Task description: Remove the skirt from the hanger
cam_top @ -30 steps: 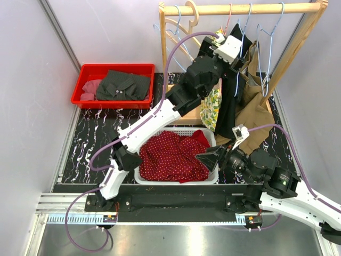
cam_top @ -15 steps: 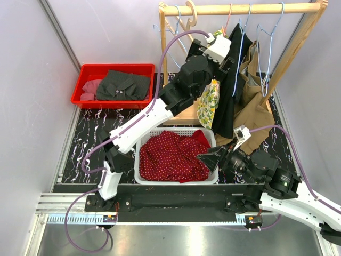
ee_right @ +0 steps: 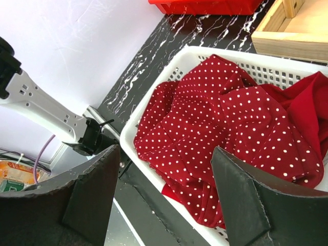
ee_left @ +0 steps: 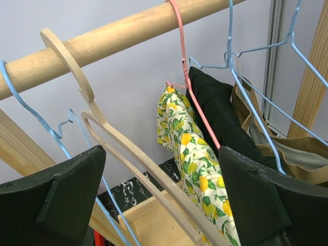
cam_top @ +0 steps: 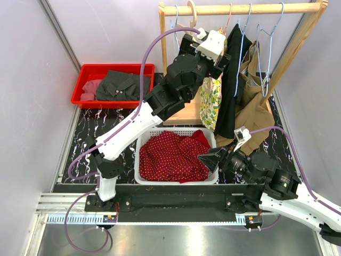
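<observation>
A lemon-print skirt (cam_top: 211, 101) hangs from a pink wire hanger (ee_left: 187, 77) on the wooden rail (cam_top: 240, 9). It also shows in the left wrist view (ee_left: 192, 154). My left gripper (cam_top: 218, 57) is raised just under the rail, at the skirt's top left. Its jaws are open and hold nothing in the left wrist view (ee_left: 161, 205). An empty wooden hanger (ee_left: 133, 148) runs between them, and the skirt lies against the right finger (ee_left: 261, 200). My right gripper (cam_top: 210, 158) is open and empty, low at the basket's right end.
A black garment (cam_top: 230, 90) and a tan one (cam_top: 256, 112) hang right of the skirt on blue hangers. A white basket (cam_top: 137, 160) holds red polka-dot cloth (ee_right: 220, 123). A red bin (cam_top: 85, 80) with dark clothes stands at the back left.
My left arm has swung left and up along the rail, from the black garment to the top of the lemon skirt. The right arm has stayed put.
</observation>
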You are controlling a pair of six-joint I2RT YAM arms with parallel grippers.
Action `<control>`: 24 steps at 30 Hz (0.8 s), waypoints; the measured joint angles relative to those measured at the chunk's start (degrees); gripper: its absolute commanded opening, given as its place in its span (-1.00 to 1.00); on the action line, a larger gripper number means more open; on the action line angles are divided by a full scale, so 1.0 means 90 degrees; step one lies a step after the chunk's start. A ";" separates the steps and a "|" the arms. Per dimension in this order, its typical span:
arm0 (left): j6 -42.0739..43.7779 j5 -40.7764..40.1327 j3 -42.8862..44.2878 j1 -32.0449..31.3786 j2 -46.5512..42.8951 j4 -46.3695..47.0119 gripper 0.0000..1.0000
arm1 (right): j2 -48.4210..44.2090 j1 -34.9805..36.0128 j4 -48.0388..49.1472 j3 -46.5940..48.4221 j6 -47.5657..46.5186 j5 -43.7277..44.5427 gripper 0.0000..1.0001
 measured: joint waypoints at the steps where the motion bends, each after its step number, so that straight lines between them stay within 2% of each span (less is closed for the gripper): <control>1: 0.0032 -0.0019 0.0078 -0.0029 0.0032 -0.0039 0.94 | 0.0000 0.0000 0.0000 -0.0012 0.0000 0.0000 0.61; 8: 0.0197 -0.0029 0.0899 -0.0403 0.0515 0.0022 0.95 | -0.0053 0.0000 -0.0012 -0.0097 0.0002 0.0002 0.60; 12: 0.0257 -0.0017 0.1022 -0.0503 0.0760 0.0185 0.96 | -0.0078 0.0000 -0.0007 -0.0104 0.0005 0.0005 0.61; 24: 0.0053 -0.0114 0.1022 -0.0095 0.1338 0.0240 0.97 | -0.0374 0.0000 -0.0053 -0.0104 0.0010 0.0124 0.60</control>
